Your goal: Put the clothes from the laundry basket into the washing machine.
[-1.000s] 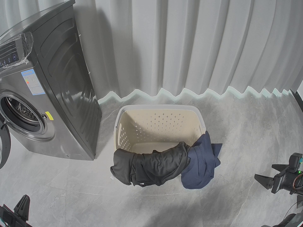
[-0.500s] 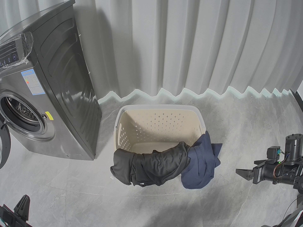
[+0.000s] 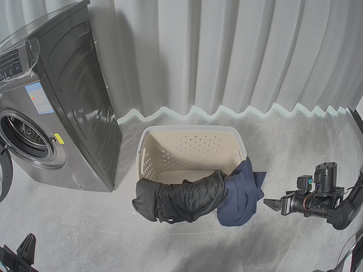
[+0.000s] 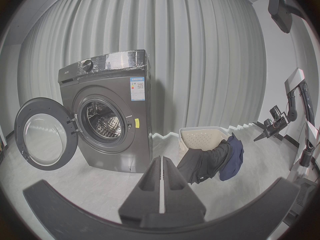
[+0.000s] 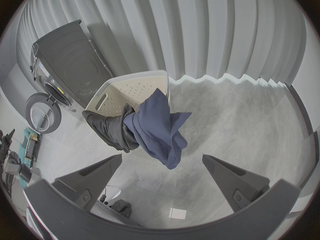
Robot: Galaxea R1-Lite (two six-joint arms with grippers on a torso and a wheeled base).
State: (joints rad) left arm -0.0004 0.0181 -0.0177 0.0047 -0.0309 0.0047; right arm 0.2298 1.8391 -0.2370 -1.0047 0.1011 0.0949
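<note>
While your right gripper (image 3: 269,204) gapes wide and empty at lower right, mind the navy garment (image 3: 240,197) (draped over the laundry basket (image 3: 189,127) rim). A shallow pinch could slip, or drag the basket.

Clothes (image 3: 181,201) over laundry basket (image 3: 189,127) rim

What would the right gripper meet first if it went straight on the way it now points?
Most likely the navy garment draped over the laundry basket rim, though depth is unclear.

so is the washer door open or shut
Open: the washing machine door hangs swung wide, leaving the drum exposed.
</note>
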